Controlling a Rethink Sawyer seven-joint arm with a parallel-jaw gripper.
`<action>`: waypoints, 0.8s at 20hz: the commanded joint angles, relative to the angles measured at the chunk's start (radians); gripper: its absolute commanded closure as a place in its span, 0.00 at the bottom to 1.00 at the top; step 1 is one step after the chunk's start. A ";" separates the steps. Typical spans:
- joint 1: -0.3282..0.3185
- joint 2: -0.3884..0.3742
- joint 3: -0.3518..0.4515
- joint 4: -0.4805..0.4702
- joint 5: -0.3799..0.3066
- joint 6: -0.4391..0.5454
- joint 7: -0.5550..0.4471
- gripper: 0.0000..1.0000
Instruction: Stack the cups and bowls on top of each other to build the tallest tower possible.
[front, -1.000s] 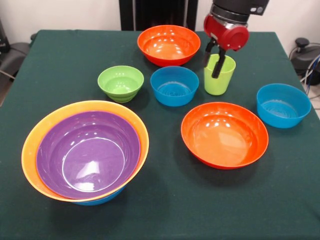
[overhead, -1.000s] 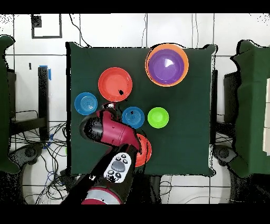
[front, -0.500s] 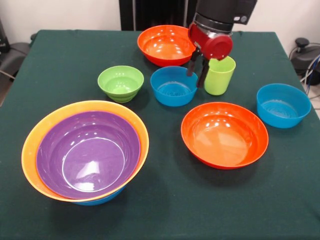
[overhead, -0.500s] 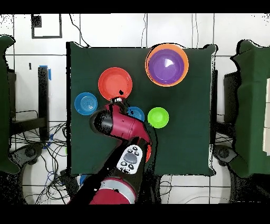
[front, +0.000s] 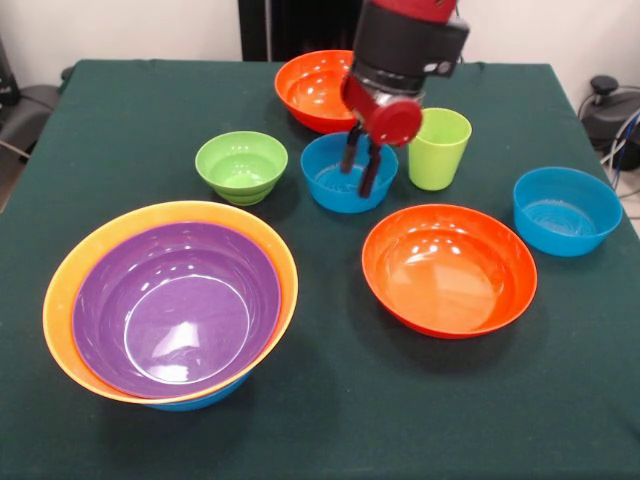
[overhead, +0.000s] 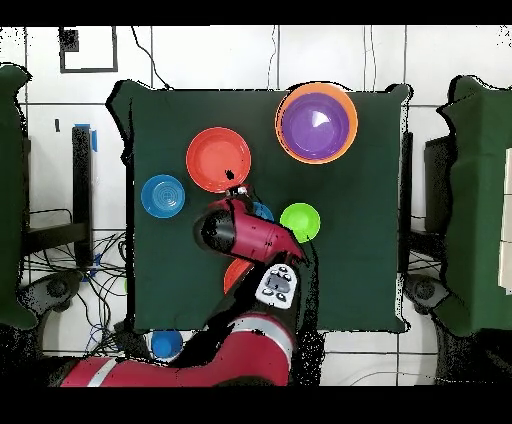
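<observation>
My gripper hangs open and empty, its two dark fingers apart just above the middle blue bowl. The lime-green cup stands upright just to the right of it, untouched. The tower at the front left is a purple bowl nested in a big orange one, with a blue rim showing below. In the overhead view the tower lies at the top right, and my arm hides the cup and most of the middle blue bowl.
A small lime-green bowl sits left of the blue one. Red-orange bowls stand at the back and front right. Another blue bowl is at the far right. A blue object lies off the table.
My gripper has moved left from the lime-green cup's rim to above the middle blue bowl. The cup stays standing where it was.
</observation>
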 joint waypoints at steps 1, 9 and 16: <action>-0.068 0.116 0.184 0.024 -0.094 -0.133 0.041 0.00; -0.102 0.153 0.196 0.050 -0.095 -0.215 0.090 0.00; -0.116 0.132 0.202 0.072 -0.095 -0.184 0.072 0.00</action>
